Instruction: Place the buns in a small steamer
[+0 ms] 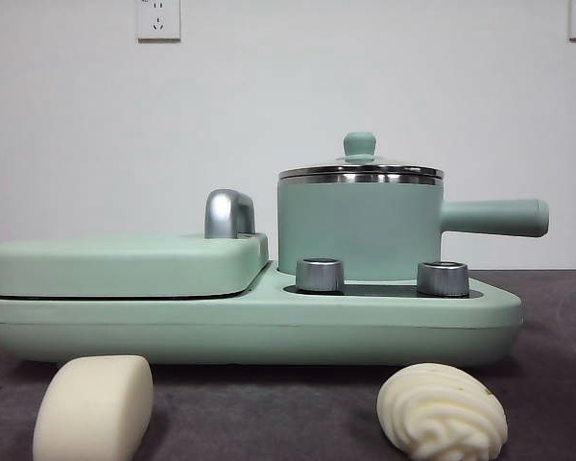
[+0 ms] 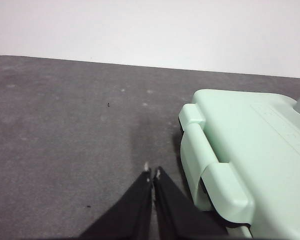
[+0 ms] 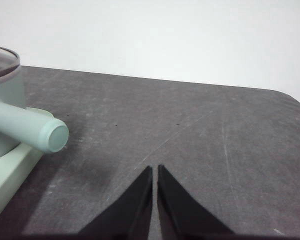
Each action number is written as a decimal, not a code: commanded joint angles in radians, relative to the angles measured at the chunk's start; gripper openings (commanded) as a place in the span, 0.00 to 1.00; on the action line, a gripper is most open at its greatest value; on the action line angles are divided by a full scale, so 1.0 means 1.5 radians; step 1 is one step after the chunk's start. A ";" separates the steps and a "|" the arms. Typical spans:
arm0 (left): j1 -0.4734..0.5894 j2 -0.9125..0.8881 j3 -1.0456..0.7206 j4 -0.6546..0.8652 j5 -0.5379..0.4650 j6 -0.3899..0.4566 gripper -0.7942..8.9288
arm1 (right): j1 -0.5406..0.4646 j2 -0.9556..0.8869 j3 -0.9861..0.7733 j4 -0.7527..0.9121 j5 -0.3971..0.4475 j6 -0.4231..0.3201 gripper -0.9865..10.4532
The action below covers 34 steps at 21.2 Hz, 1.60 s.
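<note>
Front view: nothing started yet. Both buns sit on the dark table, near side of the green appliance base — smooth block bun near-left, swirled bun near-right, well apart from each other. Small steamer stands on the right half of the base, behind two steel knobs, handle pointing right, glass lid still on. Flat hinged grill plate on the left half is closed.

Left gripper is empty with jaws pressed together, over bare table just beside the grill plate's end. Right gripper likewise pressed together and empty, over bare table to the right of the steamer handle.

Remaining, by my read: lid off, both buns in — all of it.
</note>
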 commanded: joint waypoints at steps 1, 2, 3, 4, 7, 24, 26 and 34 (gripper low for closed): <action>0.000 -0.001 -0.013 0.009 -0.002 -0.003 0.09 | 0.000 -0.001 -0.003 0.012 0.000 0.008 0.10; 0.000 -0.001 -0.013 0.011 -0.002 -0.006 0.09 | 0.000 -0.001 -0.003 0.013 0.000 0.008 0.10; 0.000 -0.001 -0.013 0.015 -0.002 -0.014 0.09 | 0.000 -0.001 -0.003 0.014 0.000 0.008 0.10; 0.000 -0.001 -0.013 0.021 -0.002 -0.028 0.09 | 0.000 -0.001 -0.003 0.014 0.000 0.008 0.10; -0.001 -0.001 -0.012 0.034 -0.001 -0.102 0.09 | 0.000 -0.001 -0.003 0.014 -0.010 0.037 0.10; -0.001 -0.001 -0.011 0.186 0.003 -0.372 0.09 | 0.000 -0.001 0.029 0.097 -0.079 0.347 0.10; -0.001 -0.001 -0.003 0.210 0.003 -0.372 0.09 | 0.000 -0.001 0.050 0.097 -0.091 0.347 0.10; -0.002 0.026 0.093 0.173 0.003 -0.361 0.09 | 0.000 0.026 0.184 -0.010 -0.099 0.334 0.10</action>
